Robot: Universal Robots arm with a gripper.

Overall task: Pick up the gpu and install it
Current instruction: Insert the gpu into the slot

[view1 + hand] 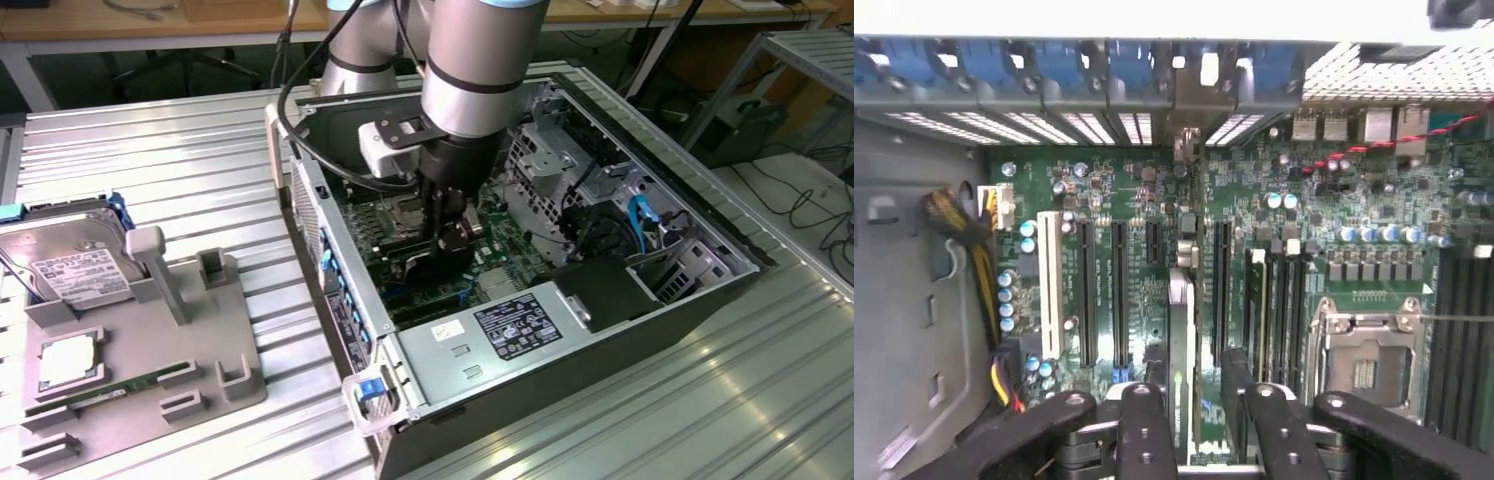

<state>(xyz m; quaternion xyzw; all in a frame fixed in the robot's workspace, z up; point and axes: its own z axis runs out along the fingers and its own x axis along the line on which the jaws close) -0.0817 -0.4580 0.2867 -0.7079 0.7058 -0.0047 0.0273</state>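
Observation:
My gripper [451,232] reaches down into the open computer case [694,290], just above the green motherboard [501,235]. In the wrist view the gpu [1180,360] shows edge-on as a thin green card, and my gripper [1199,425] is part open, with the card between its black fingers [1144,430]. The card stands upright in line with the long black expansion slots [1119,290]. Its silver end bracket [1185,145] points to the rear wall with the blue slot latches [1054,65]. Where the card's lower edge meets the board is hidden.
A grey fixture tray [200,330] at the exterior view's left carries a silver hard drive [80,265], a processor chip [67,360] and a narrow memory stick [114,392]. Inside the case lie the power supply [514,325], the processor socket [1364,360] and yellow-black cables [974,250].

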